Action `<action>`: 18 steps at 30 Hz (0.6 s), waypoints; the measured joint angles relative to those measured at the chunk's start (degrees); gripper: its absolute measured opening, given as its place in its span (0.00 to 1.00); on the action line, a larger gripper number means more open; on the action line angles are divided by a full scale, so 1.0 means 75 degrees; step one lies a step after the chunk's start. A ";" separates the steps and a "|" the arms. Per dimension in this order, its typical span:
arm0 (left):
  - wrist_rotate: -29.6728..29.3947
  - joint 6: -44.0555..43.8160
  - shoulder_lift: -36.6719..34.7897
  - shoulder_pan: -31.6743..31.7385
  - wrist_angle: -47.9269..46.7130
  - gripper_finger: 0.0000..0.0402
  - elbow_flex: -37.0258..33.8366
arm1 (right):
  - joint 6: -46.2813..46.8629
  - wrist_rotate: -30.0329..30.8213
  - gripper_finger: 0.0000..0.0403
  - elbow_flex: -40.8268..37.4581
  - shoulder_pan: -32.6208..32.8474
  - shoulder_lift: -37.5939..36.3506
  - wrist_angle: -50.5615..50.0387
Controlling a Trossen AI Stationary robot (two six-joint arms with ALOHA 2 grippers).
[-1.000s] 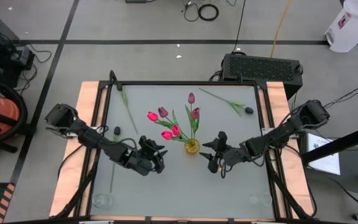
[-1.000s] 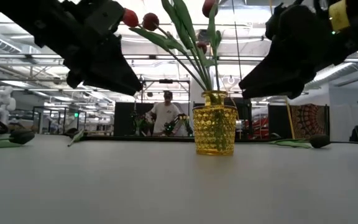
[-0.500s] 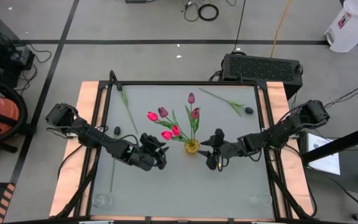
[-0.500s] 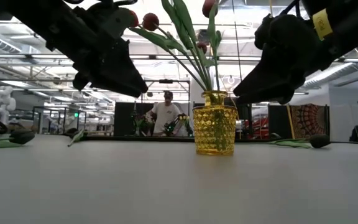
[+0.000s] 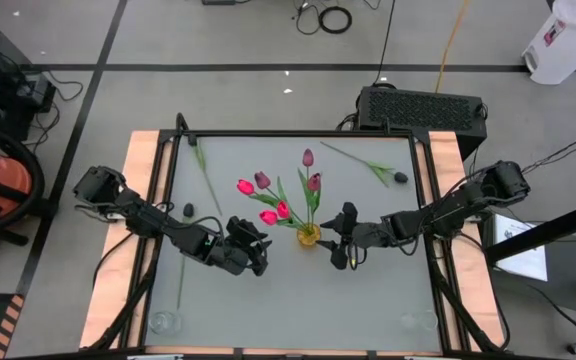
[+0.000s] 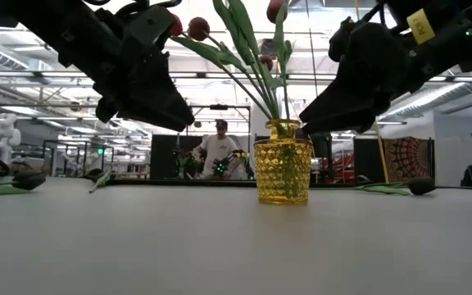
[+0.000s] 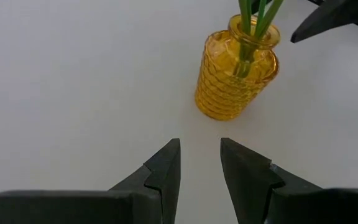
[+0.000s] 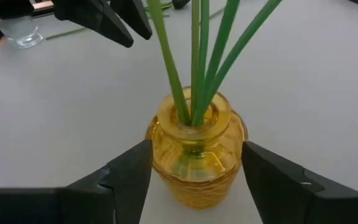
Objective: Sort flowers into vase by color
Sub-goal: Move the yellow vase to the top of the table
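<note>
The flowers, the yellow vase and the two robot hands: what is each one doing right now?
Yellow vase: upright on the table, stems inside.
Flowers in vase: standing, heads fanned out above it.
Flower at left edge: lying flat.
Dark flower at back right: lying flat.
Left hand: open, empty, beside the vase.
Right hand: open, a finger on each side of the vase, not gripping.

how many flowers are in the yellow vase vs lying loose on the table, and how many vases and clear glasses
flowers in the yellow vase: 6 (3 pink or red, 3 maroon)
flowers loose on the table: 3 that I can make out, dark-headed
yellow vase: 1
clear glasses: 2, at the near corners
total: 12
</note>
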 joint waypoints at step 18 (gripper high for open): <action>0.0072 -0.0006 -0.0003 0.0000 0.0182 0.30 0.0000 | -0.0201 -0.0734 0.60 0.0003 -0.0247 0.0000 0.0598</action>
